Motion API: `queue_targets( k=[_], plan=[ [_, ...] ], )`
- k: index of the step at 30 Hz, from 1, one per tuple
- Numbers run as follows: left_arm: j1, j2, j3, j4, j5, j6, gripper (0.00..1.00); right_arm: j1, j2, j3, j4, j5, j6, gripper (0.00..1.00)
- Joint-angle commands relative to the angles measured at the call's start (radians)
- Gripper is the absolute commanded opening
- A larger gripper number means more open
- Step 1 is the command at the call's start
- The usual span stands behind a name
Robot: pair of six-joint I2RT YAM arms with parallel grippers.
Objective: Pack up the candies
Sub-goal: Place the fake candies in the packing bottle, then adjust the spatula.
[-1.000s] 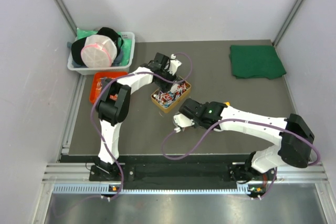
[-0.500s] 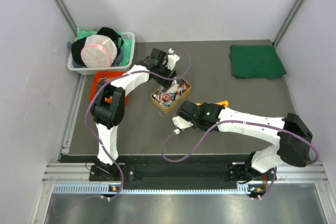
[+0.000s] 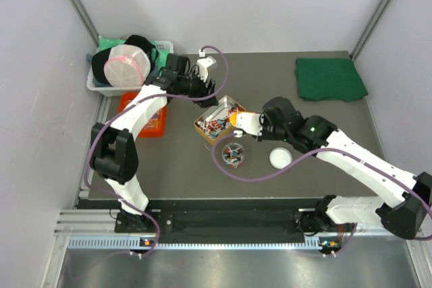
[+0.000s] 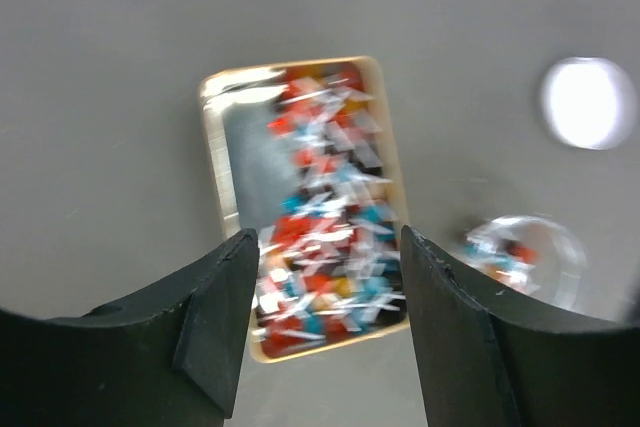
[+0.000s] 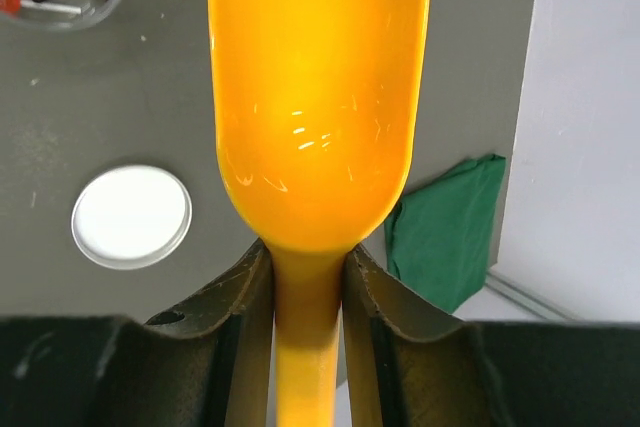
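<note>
**1. L arm.** The left fingers (image 4: 215, 337) are spread wide w/ nothing between them. They hang above the tin (image 4: 212, 147), pointing down at it, tips clear of the rim. In top view the L wrist sits behind the tin's far-left side.

**2. R arm.** The right fingers (image 5: 232, 347) are closed on the orange scoop (image 5: 318, 97). They pinch the handle at its neck, just below the bowl, and the bowl points away from the wrist. In top view the bowl is at the tin's right edge. Contact w/ the tin: cannot tell.

**3. Task items.** Most of the candies (image 4: 325, 237) lie in the tin, a shallow gold rect. tray approx. at worktop (image 3: 175, 160) ctr. They are heaped toward one end and along one long side, w/ bare metal showing at the opposite corner. Wrappers are mixed red, blue, white and silver. The L wrist view is blurred, so single pcs can't be made out. A few more candies sit in the clear round cup (image 3: 233, 154). It is upright and open, just on the near side of the tin.

**4. Lid.** The white round lid (image 3: 280, 158) lies flat on the worktop to the right of the cup, apart from it.

**5. Other.**
- The green cloth (image 3: 329, 79) is folded at the far-right corner.
- The white bin (image 3: 164, 46) is at the far-left corner, holding black and pink items.
- The red tray (image 3: 155, 126) is just in front of the bin, partly under the L arm.
</note>
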Motion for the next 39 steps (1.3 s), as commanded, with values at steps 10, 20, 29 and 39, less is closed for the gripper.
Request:
queue_targets(
  k=[10, 20, 29, 39],
  plan=[
    [0.006, -0.057, -0.024, 0.073, 0.636, -0.106, 0.64, -0.012, -0.008, -0.083, 0.238, 0.001, 0.048, 0.0],
    [-0.005, -0.017, -0.027, 0.079, 0.638, -0.126, 0.6, -0.012, 0.027, -0.037, 0.279, 0.019, 0.059, 0.0],
    [-0.012, 0.0, -0.036, 0.082, 0.574, -0.111, 0.58, -0.012, 0.049, 0.012, 0.261, 0.004, 0.07, 0.0],
    [-0.014, 0.011, -0.038, 0.108, 0.567, -0.132, 0.56, -0.003, 0.067, 0.035, 0.258, -0.016, 0.09, 0.0]
  ],
)
